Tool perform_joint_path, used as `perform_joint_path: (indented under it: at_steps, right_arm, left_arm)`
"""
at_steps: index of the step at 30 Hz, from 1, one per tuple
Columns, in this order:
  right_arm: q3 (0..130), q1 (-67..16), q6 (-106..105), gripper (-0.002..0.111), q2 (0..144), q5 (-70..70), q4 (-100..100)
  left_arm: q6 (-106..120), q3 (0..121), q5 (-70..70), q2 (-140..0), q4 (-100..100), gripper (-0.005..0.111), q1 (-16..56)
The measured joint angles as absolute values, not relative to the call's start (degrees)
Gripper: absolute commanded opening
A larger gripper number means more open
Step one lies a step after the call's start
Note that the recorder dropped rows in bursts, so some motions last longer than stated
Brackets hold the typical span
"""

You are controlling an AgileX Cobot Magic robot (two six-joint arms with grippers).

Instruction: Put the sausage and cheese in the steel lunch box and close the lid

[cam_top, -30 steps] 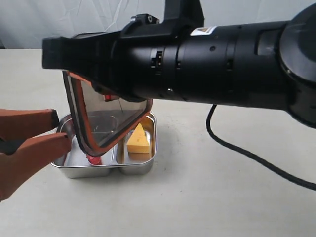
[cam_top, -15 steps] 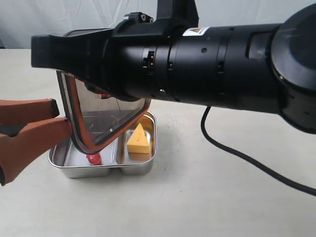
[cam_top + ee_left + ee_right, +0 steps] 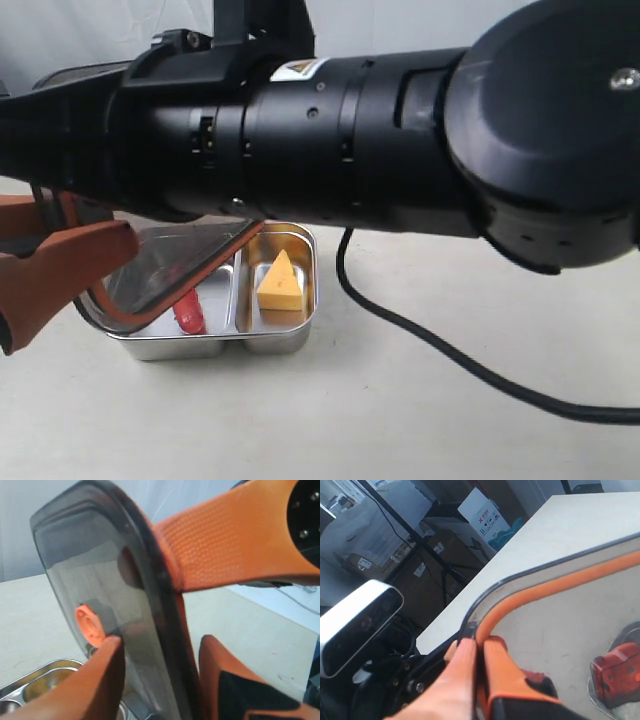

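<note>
Since a second ago your lid (image 3: 170, 275) has shifted to the left, still steeply tilted above the steel lunch box (image 3: 300, 335). Inside the box, the sausage (image 3: 189, 312) lies in one compartment and the cheese (image 3: 281, 283) in the other, so only seating the lid remains. Your right gripper (image 3: 479, 650) pinches the lid's rim. Your left gripper (image 3: 160, 647) stands spread astride its edge, perhaps just touching.

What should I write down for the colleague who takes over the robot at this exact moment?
Grippers: left gripper open, astride the lid; right gripper shut on its rim.
Things: lid tilted over the steel lunch box, not seated; sausage in its left compartment in the exterior view, cheese in the right.
Done: both foods in.
To do: lower the lid flat, press shut.
</note>
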State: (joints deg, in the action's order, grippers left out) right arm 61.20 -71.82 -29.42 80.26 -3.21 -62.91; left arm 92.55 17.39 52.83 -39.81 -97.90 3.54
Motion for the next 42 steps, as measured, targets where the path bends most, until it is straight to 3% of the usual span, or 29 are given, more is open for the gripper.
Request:
perform_joint_path:
  at_steps: [4, 27, 30, 35, 37, 42]
  right_arm:
    - [61.38, -71.82, -29.56, -0.001, 80.50, -3.56, -62.60]
    - [61.56, -71.45, -29.04, 0.000, 78.94, -13.68, -55.00]
    - [61.56, -71.24, -26.06, 0.012, 78.90, -15.22, -51.88]
    - [61.81, -71.96, -13.87, 0.057, 78.16, -24.86, -40.54]
    - [61.81, -72.16, -7.75, 0.062, 78.07, -28.52, -35.36]
    - [61.81, -72.16, 2.10, 0.057, 77.94, -38.39, -24.44]
  left_arm:
    - [96.20, 17.39, 51.53, -39.81, -97.90, 0.000, 3.54]
    - [118.13, 17.50, 45.92, -39.90, -95.86, 0.000, 3.54]
    - [119.44, 17.50, 45.32, -39.71, -95.32, 0.000, 3.54]
    - [119.89, 17.62, 35.93, -39.83, -95.25, 0.000, 3.54]
    - [120.01, 18.06, 32.27, -39.93, -95.38, 0.000, 3.54]
    - [120.11, 19.63, 29.63, -39.93, -93.72, 0.000, 3.54]
